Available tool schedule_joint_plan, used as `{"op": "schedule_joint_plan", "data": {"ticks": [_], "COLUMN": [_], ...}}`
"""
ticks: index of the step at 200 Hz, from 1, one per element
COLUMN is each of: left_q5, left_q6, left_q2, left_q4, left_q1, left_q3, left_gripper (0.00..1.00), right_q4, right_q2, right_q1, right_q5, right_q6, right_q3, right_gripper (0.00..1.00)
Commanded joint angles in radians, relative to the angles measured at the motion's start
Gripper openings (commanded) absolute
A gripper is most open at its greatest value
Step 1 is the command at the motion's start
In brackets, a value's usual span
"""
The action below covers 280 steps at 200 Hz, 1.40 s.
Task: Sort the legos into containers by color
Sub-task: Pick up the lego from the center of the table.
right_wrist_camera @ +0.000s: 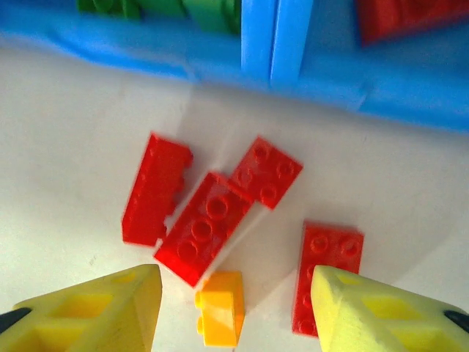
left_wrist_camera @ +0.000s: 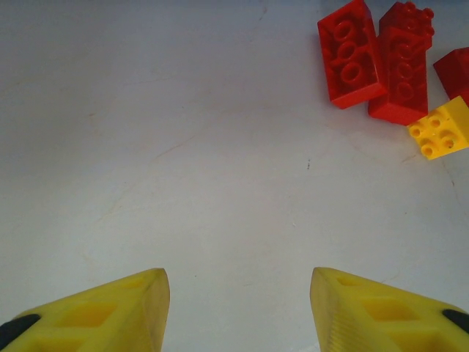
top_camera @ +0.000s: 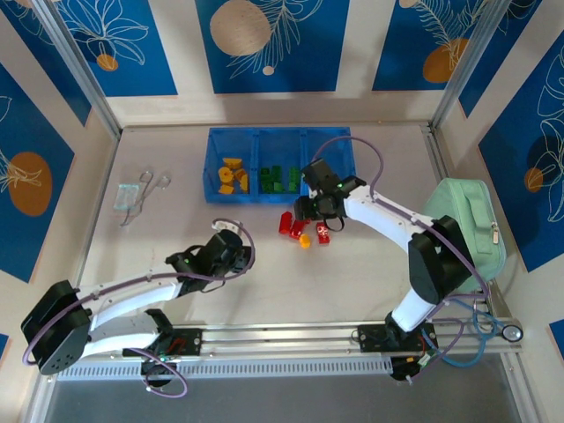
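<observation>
The blue tray (top_camera: 233, 141) sits at the far middle of the table (top_camera: 370, 264), its 3 compartments side by side. Yellow-orange bricks (top_camera: 233, 174) lie in the left compartment and green bricks (top_camera: 275, 179) in the middle one. The right wrist view shows a blurred red piece (right_wrist_camera: 399, 18) in the right one (probably a brick, though too soft to be sure).

Just in front of the tray, 4 loose red bricks (right_wrist_camera: 201, 227) lie in a tight cluster on the table, some touching. There is 1 loose yellow-orange brick (right_wrist_camera: 220, 308) at their near edge. The right gripper (right_wrist_camera: 236, 293) hovers over this cluster with its jaws spread apart, gripping nothing. The loose yellow-orange brick lies in the gap between the fingers, clear of both. The right finger (right_wrist_camera: 381, 315) overlaps the end of 1 red brick in that view.

The left gripper (left_wrist_camera: 238, 293) hangs over bare table to the left of the cluster, its jaws also apart and empty. The red bricks sit at the upper right of its view, well clear of its fingers. A mint-green pouch (top_camera: 467, 220) rests at the table's right side.
</observation>
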Motion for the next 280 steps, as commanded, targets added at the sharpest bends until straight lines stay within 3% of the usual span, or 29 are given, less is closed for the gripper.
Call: {"op": "schedule_joint_plan", "data": {"ticks": [1, 37, 151, 221, 280], "left_q5": [0.014, 0.014, 0.017, 0.012, 0.004], "left_q6": [0.021, 0.021, 0.019, 0.023, 0.022], "left_q2": [0.011, 0.017, 0.024, 0.013, -0.014], "left_q4": [0.012, 0.015, 0.026, 0.022, 0.012], "left_q1": [-0.015, -0.017, -0.020, -0.021, -0.020], "left_q3": [0.025, 0.024, 0.021, 0.019, 0.008], "left_gripper": [0.54, 0.54, 0.54, 0.54, 0.54], "right_q4": [0.022, 0.044, 0.033, 0.001, -0.039], "right_q2": [-0.025, -0.018, 0.103, 0.094, 0.032], "right_q1": [0.029, 0.060, 0.112, 0.130, 0.135], "right_q5": [-0.024, -0.034, 0.014, 0.047, 0.083], "right_q6": [0.044, 0.076, 0.105, 0.107, 0.103], "right_q3": [-0.043, -0.113, -0.125, -0.103, -0.085], "right_gripper": [0.54, 0.50, 0.48, 0.29, 0.27]}}
